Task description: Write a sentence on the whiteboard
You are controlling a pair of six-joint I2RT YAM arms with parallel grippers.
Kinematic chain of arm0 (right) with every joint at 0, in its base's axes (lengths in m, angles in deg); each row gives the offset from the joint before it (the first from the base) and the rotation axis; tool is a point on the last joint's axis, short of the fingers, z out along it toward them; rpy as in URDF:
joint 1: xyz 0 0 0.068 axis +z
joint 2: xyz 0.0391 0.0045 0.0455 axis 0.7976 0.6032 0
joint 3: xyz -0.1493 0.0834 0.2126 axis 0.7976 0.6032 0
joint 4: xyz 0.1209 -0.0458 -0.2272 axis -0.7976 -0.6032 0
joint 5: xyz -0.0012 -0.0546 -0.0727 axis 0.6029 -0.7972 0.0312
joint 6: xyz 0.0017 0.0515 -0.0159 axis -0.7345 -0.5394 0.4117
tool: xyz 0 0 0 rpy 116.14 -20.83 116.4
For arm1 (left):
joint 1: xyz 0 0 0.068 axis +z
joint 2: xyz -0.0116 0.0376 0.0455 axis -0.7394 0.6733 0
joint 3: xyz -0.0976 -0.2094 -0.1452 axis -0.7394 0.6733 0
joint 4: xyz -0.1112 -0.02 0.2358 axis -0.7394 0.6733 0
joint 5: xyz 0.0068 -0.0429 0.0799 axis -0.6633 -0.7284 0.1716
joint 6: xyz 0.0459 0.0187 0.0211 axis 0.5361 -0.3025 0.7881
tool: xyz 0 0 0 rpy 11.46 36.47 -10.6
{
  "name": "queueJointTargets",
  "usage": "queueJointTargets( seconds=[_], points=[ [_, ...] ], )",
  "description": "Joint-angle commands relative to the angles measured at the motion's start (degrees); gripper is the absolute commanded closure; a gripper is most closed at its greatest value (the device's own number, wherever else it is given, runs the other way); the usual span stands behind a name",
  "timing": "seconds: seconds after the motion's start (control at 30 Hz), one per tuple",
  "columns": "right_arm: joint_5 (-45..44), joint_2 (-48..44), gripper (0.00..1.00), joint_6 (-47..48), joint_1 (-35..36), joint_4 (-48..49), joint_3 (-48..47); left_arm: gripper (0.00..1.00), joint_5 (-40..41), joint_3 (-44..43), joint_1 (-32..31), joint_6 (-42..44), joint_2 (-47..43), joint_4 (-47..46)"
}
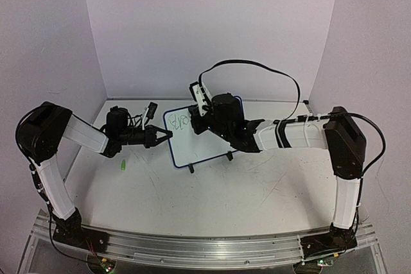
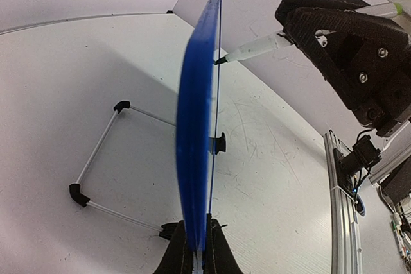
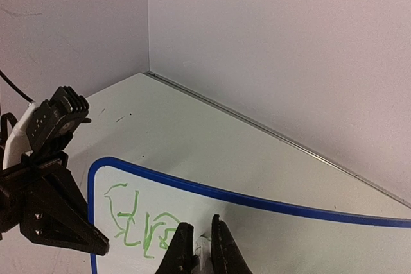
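The left gripper (image 2: 194,248) is pinched shut on the near edge of the whiteboard (image 2: 194,126). The board rises edge-on ahead of its fingers, thin and flat, with a glossy blue frame and a bent wire stand (image 2: 96,150) behind. The right gripper (image 2: 302,27) is closed narrow around a slim white marker (image 2: 257,47), whose green tip touches the board's white face. The sentence (image 3: 138,222), a faint green scrawl, sits just left of the right fingers, near the board's rounded, blue-framed corner. The scuffed white tabletop (image 1: 225,190) stretches beyond both hands to the back walls.
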Motion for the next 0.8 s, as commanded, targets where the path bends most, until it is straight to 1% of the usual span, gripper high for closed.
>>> queueJointTargets(
  seconds=[0.0,0.77],
  points=[
    [-1.19,1.41,1.00,-0.05,0.00,0.80,-2.72,1.00,2.93,-0.93,0.03,3.65,-0.75,2.56],
    [-1.21,-0.22,1.00,-3.17,0.38,-0.83,1.82,1.00,3.05,-1.24,0.05,3.65,-0.81,2.85]
  ],
)
